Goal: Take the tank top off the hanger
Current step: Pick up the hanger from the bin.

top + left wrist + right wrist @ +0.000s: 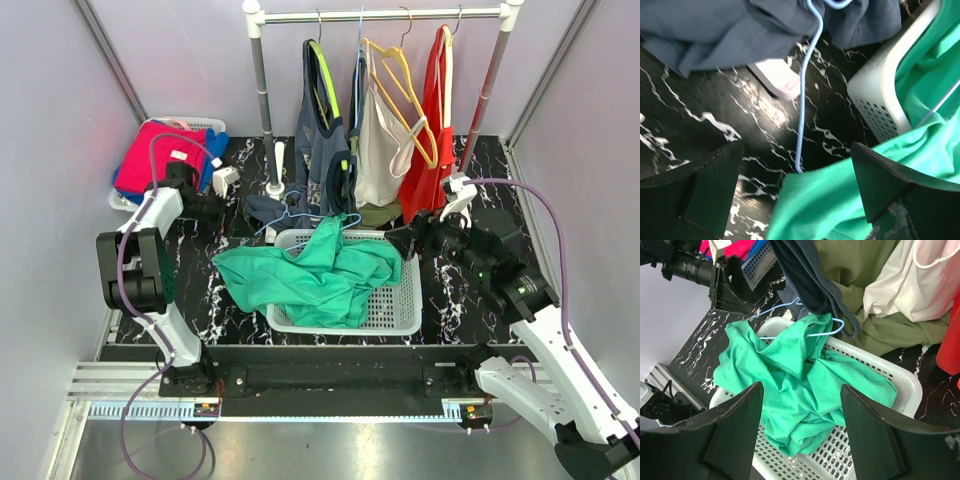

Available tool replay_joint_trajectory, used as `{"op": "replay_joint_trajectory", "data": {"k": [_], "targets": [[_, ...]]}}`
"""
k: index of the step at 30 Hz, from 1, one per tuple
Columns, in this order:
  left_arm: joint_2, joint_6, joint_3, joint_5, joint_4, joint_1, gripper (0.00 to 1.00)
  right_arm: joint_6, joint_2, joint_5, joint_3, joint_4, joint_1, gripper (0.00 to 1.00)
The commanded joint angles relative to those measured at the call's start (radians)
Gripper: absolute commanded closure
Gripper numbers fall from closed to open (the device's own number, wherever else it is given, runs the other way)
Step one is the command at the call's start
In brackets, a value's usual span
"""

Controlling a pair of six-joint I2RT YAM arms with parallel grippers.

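Tank top [310, 275] (green), draped over basket [405, 322], near wide-spread left end effector [796, 150]

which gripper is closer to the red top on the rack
Right. Right gripper sits just in front of the red top; left gripper is away across the middle basket.

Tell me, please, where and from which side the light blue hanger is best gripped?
Probably the bare wire of the light blue hanger outside the white basket: it lies clear of the green tank top, right ahead of the open left gripper, so come from that side.
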Motion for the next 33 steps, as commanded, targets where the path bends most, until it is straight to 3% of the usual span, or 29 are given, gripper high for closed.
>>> {"op": "replay_joint_trajectory", "data": {"k": [1, 4, 8, 14, 19, 27, 33], "targets": [[0.039, 0.003, 0.029, 0.054, 0.092, -0.001, 0.08, 0.015, 0.018, 0.01, 0.044, 0.021, 0.008, 0.28], [0.086, 0.014, 0.022, 0.059, 0.102, -0.003, 0.09, 0.014, 0.032, 0.008, 0.058, 0.015, 0.008, 0.29], [0.097, -0.009, -0.004, 0.085, 0.16, -0.009, 0.23, 0.012, 0.038, 0.007, 0.07, 0.01, 0.006, 0.29], [0.099, -0.035, 0.004, 0.097, 0.182, -0.035, 0.3, 0.012, 0.036, 0.01, 0.07, 0.009, 0.006, 0.29], [0.085, -0.036, -0.024, 0.108, 0.182, -0.065, 0.6, 0.018, 0.022, 0.022, 0.064, 0.003, 0.006, 0.3], [0.061, -0.033, -0.073, 0.091, 0.182, -0.085, 0.74, 0.018, -0.019, 0.042, 0.061, -0.019, 0.008, 0.3], [-0.014, -0.049, -0.053, 0.071, 0.176, -0.089, 0.97, 0.024, -0.042, 0.045, 0.052, -0.022, 0.006, 0.31]]}}
